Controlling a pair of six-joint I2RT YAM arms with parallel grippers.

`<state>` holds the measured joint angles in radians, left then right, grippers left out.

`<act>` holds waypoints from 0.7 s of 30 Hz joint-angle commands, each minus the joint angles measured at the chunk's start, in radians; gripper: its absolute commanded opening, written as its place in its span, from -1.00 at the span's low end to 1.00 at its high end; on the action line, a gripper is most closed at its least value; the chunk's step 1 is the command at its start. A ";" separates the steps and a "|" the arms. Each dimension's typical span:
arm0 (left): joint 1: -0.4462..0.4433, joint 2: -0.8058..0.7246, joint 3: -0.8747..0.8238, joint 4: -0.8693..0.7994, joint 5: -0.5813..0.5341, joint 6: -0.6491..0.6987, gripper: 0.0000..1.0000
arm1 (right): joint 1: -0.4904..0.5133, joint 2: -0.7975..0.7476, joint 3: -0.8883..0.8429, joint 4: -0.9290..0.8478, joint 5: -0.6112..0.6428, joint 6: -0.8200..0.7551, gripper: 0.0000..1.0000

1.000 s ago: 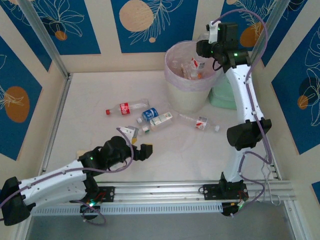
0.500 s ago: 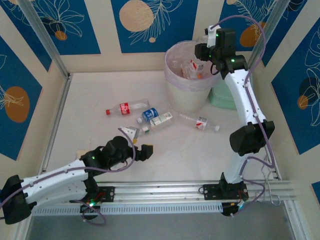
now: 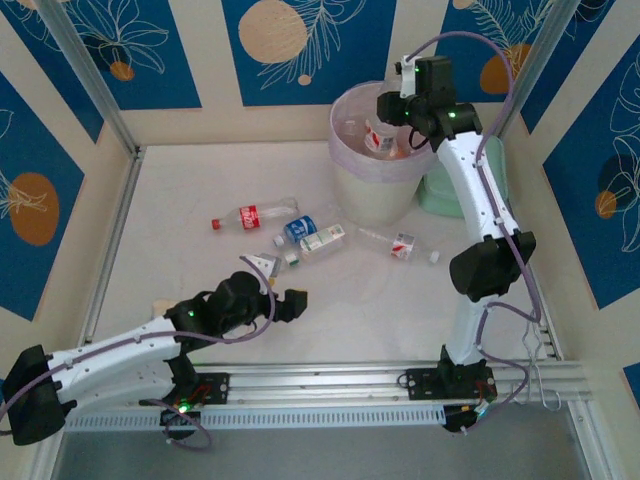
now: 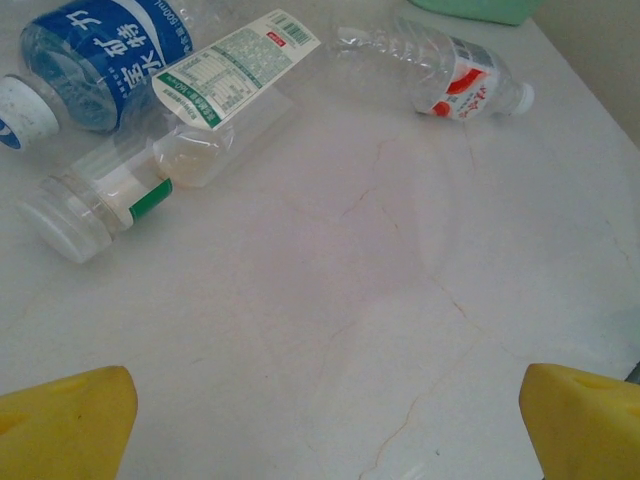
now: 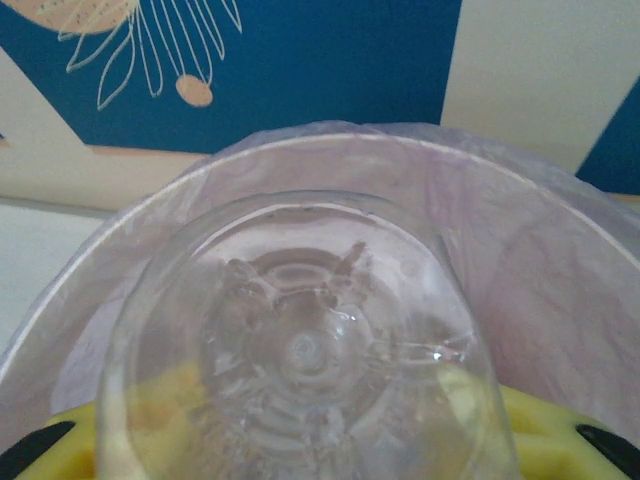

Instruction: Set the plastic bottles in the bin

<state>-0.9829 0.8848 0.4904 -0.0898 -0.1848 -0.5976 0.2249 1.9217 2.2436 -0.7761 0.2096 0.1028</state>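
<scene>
- Your right gripper [image 3: 396,104] hangs over the mouth of the bin [image 3: 362,195], the cream-white bucket with the pale pink liner at the far side of the table [image 3: 180,240].
- In the right wrist view, its yellow fingers [image 5: 560,440] pinch a clear bottle [image 5: 300,350] from both sides. You are looking at the bottle's ribbed base, with the liner's rim curving behind it.
- Inside the bin, the top view shows at least one bottle with a red label [image 3: 378,136]. The rest of what lies in there is too jumbled to tell apart.
- Your left gripper [image 3: 274,283] sits low over the near part of the table with its jaws spread wide and nothing between them. The two yellow fingertips [image 4: 70,420] sit at the bottom corners of the left wrist view.
- Several bottles lie on their sides in a loose row between the left gripper and the bin:
  - a red-labelled bottle [image 3: 250,215] with a red cap, farthest left;
  - a blue-labelled bottle [image 4: 90,50] touching a bottle with a green-printed white label [image 4: 235,65];

  - a crushed red-and-white-labelled bottle [image 4: 450,75], apart to the right.
- A mint-green case [image 3: 445,190] stands right of the bin, touching or nearly touching it — you cannot tell which.
</scene>
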 commanded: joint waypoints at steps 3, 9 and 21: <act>0.015 0.046 0.017 0.032 0.011 0.006 0.95 | 0.002 -0.050 0.212 -0.205 0.029 -0.062 -1.00; 0.016 0.070 0.016 0.049 0.022 0.010 0.96 | -0.003 -0.123 0.163 -0.196 0.101 -0.090 -0.98; 0.029 0.072 0.013 0.050 0.031 0.010 0.96 | -0.016 -0.220 -0.294 -0.020 0.052 -0.040 -1.00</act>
<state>-0.9688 0.9531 0.4908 -0.0605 -0.1654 -0.5964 0.2134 1.6985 1.9984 -0.8150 0.2848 0.0452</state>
